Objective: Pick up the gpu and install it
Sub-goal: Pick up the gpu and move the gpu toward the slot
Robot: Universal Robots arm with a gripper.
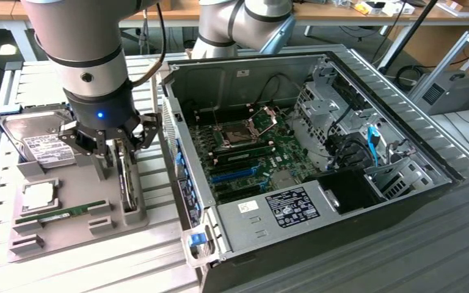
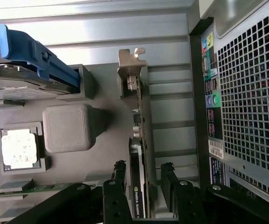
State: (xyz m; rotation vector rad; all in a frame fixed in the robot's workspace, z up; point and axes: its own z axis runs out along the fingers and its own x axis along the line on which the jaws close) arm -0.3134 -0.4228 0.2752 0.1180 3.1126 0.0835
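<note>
Wrist view: the released pincer [image 2: 143, 165] straddles the upright gpu [image 2: 139, 149], whose white lettering [image 2: 138, 201] reads "NVIDIA QUADRO".

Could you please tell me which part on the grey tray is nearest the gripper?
The gpu, the thin green card with black cooler and silver bracket: it alone stands on edge between the gripper's open jaws.
</note>
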